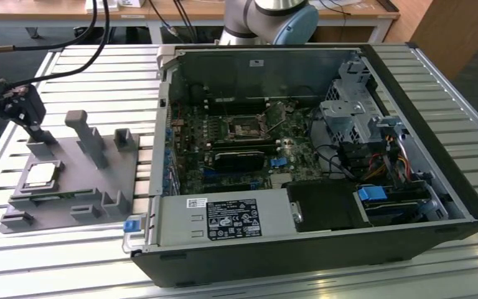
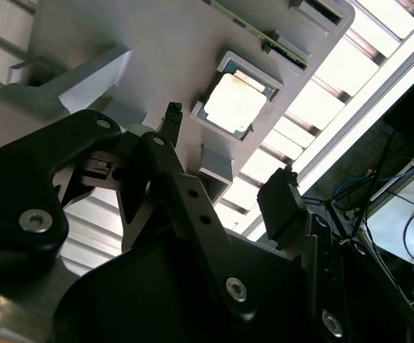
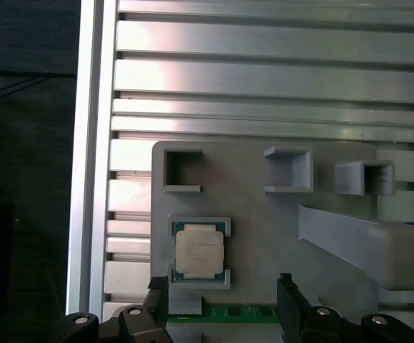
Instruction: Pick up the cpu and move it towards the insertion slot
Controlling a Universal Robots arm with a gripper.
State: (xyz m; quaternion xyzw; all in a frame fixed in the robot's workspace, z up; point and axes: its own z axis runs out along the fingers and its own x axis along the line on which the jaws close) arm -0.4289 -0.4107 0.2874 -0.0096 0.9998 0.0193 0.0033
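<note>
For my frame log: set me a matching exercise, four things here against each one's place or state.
1 cpu
2 gripper
3 memory strip
4 computer case

a fingers apart, holding nothing
b side off, insides showing
c in a square pocket of the grey holder
d green, beside that pocket

Pairs: 1-c, 2-a, 3-d, 4-b.

Cpu (image 1: 42,175) on gray fixture (image 1: 67,184), tool (image 1: 35,131) nearby

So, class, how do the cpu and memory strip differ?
The cpu is square with a silvery top; the memory strip is long, narrow and green. The cpu lies flat in a framed pocket; the memory strip shows a thin edge. Both sit on the grey holder.
</note>
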